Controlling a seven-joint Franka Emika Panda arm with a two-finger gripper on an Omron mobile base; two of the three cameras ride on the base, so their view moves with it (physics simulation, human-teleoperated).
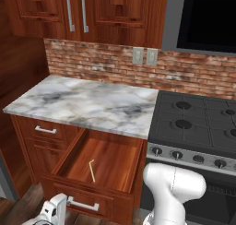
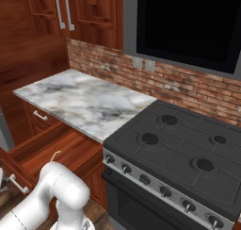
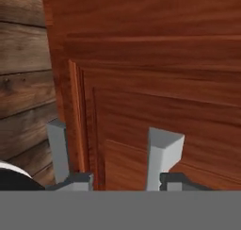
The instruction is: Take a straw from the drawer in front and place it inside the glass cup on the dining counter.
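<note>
- At the far left of your left base view sits the narrower drawer [image 1: 45,129], closed, with a short silver bar handle on its front.
- Low at the left, the gripper [image 1: 54,212] hangs just in front of the pulled-out drawer's front panel, near the left end of its handle.
- In your hand view the gripper [image 3: 109,151] faces a reddish-brown panelled wooden face from close by. Its two dark-tipped fingers [image 3: 162,153] stand wide apart with the drawer's pale handle between them, near the right one.
- Next to the right, the wide drawer [image 1: 123,171] is open under the marble worktop [image 1: 87,102]. Its silver bar handle [image 1: 83,204] runs along the front.
- Inside that drawer you have one thing: the straw [image 1: 91,170], lying flat on the wooden floor, left of the middle, apart from the walls. It runs roughly front to back, with a short bend at its far end.
- From your right base view the drawer [image 2: 28,151] shows at lower left, and the straw [image 2: 55,155] is a thin pale sliver just above the arm's white elbow.
- Right of the drawer stands the black gas stove [image 1: 198,127], a row of knobs [image 1: 177,155] along its front edge.
- Behind it all runs the brick backsplash [image 1: 101,62], with wooden wall cabinets [image 1: 87,9] above.
</note>
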